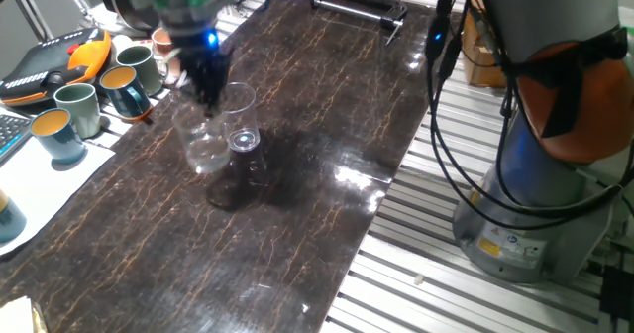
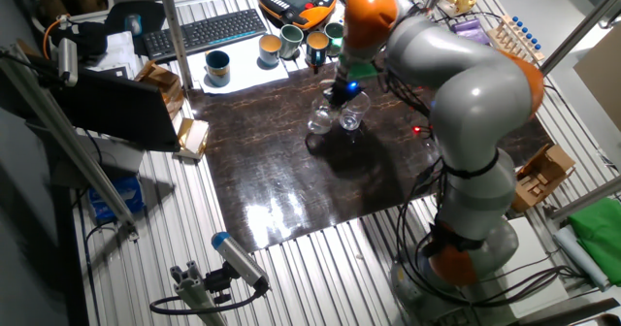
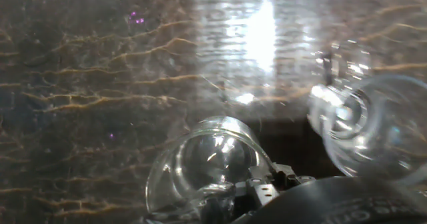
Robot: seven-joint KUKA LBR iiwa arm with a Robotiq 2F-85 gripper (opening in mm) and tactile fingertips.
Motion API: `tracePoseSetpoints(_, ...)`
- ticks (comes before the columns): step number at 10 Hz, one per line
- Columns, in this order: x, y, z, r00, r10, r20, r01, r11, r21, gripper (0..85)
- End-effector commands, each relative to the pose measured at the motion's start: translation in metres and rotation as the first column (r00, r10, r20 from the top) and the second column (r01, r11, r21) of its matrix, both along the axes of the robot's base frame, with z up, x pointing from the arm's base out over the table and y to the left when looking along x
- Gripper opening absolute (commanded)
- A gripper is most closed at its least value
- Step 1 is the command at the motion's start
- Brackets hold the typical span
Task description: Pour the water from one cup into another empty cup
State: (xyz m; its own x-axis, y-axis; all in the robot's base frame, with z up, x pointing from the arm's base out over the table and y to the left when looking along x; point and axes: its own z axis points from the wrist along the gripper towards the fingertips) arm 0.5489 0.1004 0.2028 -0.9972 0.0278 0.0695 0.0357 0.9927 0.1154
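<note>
My gripper hangs over two clear glasses in the middle of the dark marbled table. It is shut on the shorter rounded glass, which shows tilted right against the fingers in the hand view. The taller tumbler with its thick base stands just to the right of it, close to it, and also shows in the hand view. In the other fixed view the gripper is above both, the shorter glass left and the tumbler right. I cannot make out the water.
Several coloured ceramic mugs stand at the table's left edge beside an orange pendant. A keyboard lies behind them. A black bar lies at the far end. The arm's base stands to the right.
</note>
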Motion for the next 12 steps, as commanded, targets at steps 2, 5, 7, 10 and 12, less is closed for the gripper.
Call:
tracePoseSetpoints(2,-0.0055,-0.016,0.043,1.000,-0.001,-0.008,0.001,1.000,-0.002,0.7)
tracePoseSetpoints(5,-0.0129,-0.038,0.060,1.000,0.008,-0.010,-0.009,1.000,-0.024,0.7)
tracePoseSetpoints(7,-0.0163,-0.060,0.067,0.999,0.039,-0.012,-0.039,0.997,-0.060,0.7)
tracePoseSetpoints(10,-0.0220,-0.091,0.062,0.995,0.102,-0.008,-0.102,0.989,-0.103,0.7)
tracePoseSetpoints(12,-0.0253,-0.097,0.062,0.994,0.108,-0.005,-0.108,0.990,-0.093,0.7)
